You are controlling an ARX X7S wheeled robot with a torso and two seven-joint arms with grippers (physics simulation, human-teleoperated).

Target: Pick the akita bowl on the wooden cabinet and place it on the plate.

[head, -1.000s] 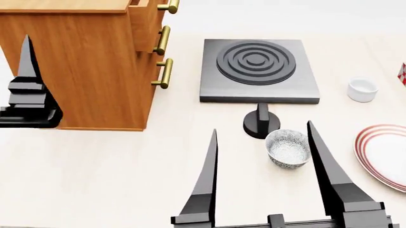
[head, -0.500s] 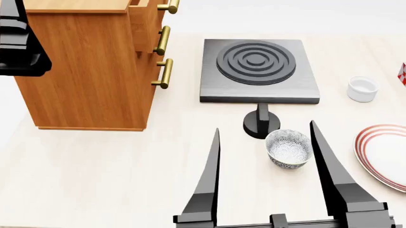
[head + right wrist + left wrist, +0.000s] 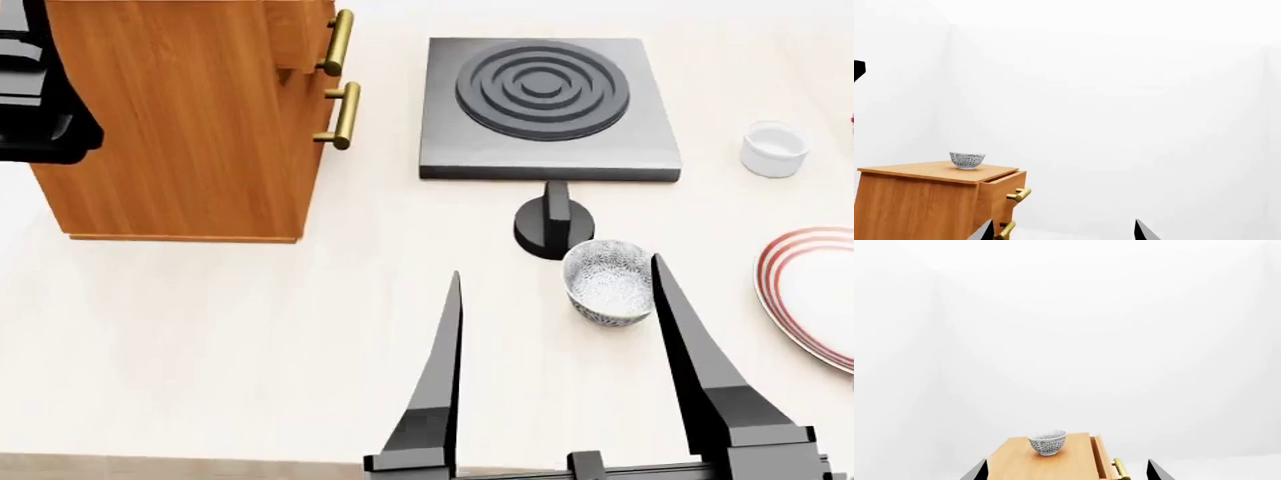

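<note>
The akita bowl (image 3: 1047,442), white with a blue speckled pattern, stands upright on top of the wooden cabinet (image 3: 1024,462). It also shows far off in the right wrist view as the akita bowl (image 3: 967,160) on the cabinet (image 3: 921,200). My left gripper (image 3: 1067,471) is open, higher than the cabinet top and well short of the bowl. In the head view the cabinet (image 3: 187,110) has its top cut off. My right gripper (image 3: 555,267) hangs open over the table. The red-ringed plate (image 3: 807,300) lies at the right edge.
A second speckled bowl (image 3: 610,282) sits on the table by my right finger. Behind it are a black knob stand (image 3: 554,225), a grey stove plate (image 3: 547,105) and a small white cup (image 3: 774,148). Brass drawer handles (image 3: 339,115) stick out of the cabinet.
My left gripper rose from beside the cabinet's lower side to above the height of its top. The head view shifted, so the cabinet top left the frame. The right gripper stayed open.
</note>
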